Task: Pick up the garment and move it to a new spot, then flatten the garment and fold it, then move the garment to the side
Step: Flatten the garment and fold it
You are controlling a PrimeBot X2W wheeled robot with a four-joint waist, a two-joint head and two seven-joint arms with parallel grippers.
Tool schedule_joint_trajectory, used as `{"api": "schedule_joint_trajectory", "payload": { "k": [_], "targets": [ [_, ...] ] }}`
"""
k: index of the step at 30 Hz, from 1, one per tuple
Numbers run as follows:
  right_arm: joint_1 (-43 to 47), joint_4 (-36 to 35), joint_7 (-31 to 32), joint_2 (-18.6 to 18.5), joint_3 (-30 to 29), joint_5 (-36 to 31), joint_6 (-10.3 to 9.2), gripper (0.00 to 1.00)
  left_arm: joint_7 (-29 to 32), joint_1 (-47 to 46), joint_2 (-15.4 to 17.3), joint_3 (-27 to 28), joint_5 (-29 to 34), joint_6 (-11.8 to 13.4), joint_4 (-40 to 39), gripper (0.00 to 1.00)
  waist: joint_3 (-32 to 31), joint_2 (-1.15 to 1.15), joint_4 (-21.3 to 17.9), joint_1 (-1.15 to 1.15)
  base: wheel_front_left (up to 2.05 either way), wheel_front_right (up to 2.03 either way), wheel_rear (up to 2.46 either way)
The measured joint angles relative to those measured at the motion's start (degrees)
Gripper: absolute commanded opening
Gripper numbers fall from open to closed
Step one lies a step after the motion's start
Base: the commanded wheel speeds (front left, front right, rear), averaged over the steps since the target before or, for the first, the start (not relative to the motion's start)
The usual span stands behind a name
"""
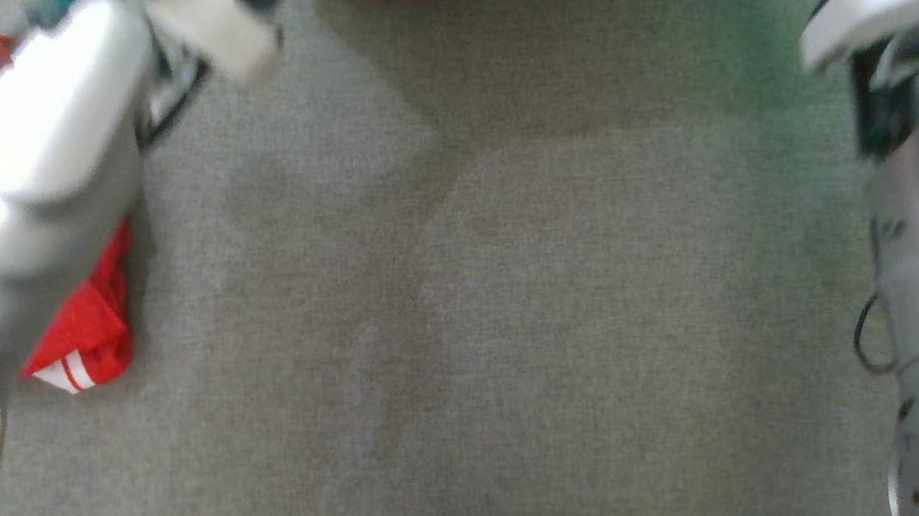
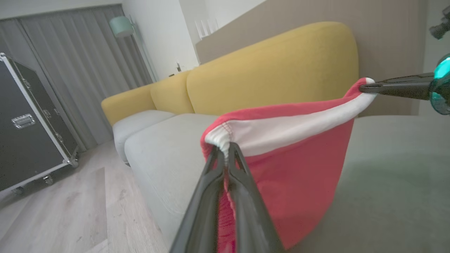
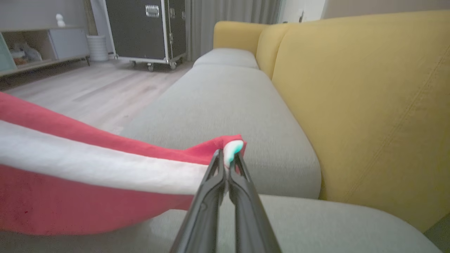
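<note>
The garment (image 2: 295, 168) is red with a broad white band along its top edge. It hangs stretched between my two grippers above the grey sofa seat. My left gripper (image 2: 225, 149) is shut on one gathered end of the white band. The other end is pinched by my right gripper (image 3: 226, 154), whose dark fingers (image 2: 386, 88) also reach in from the right of the left wrist view. In the right wrist view the garment (image 3: 70, 189) sags away to the left. The head view has red cloth (image 1: 83, 336) behind my left forearm (image 1: 27, 183).
The grey seat cushion (image 1: 507, 298) spreads wide under both arms. A yellow backrest (image 2: 274, 70) rises behind it. Beyond the sofa's front edge are a wooden floor (image 2: 70, 211), a black wheeled flight case (image 3: 144, 28) and a low shelf unit (image 3: 42, 42).
</note>
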Motion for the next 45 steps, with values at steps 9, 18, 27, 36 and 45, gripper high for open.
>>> {"api": "schedule_joint_trajectory", "payload": {
  "k": [9, 18, 27, 36, 45],
  "targets": [
    [6.1, 8.8, 5.1, -1.3, 13.8, 7.0, 0.0, 0.0, 0.0, 17.2, 4.4, -4.8, 0.5, -0.4, -6.6, 0.0, -7.1, 0.0, -0.2, -0.01, 0.0, 0.0, 0.0],
    [18.3, 3.3, 14.4, -6.7, 26.8, 21.1, 0.0, 0.0, 0.0, 29.3, 6.2, -8.0, -0.2, -0.4, -12.0, 0.0, -15.0, 0.01, -0.1, -0.02, 0.0, 0.0, 0.0],
    [28.1, -9.6, 23.3, -15.1, 35.1, 32.9, 0.0, 0.0, 0.0, 37.4, 6.9, -8.9, -0.2, 1.4, -16.2, 0.0, -19.9, 0.0, -0.4, -0.01, 0.0, 0.0, 0.0],
    [35.9, -21.2, 29.3, -22.2, 36.9, 39.8, 0.0, 0.0, 2.5, 44.7, 8.7, -10.2, -2.3, 4.1, -22.9, 0.0, -24.1, 0.01, -1.1, -0.01, 0.0, 0.0, 0.0],
    [38.1, -26.5, 27.7, -23.2, 31.1, 37.6, 0.0, 0.0, 4.6, 46.3, 9.0, -9.9, -4.3, 6.5, -26.4, 0.0, -24.4, 0.0, 0.1, 0.0, 0.0, 0.0, 0.0]
  ]
}}
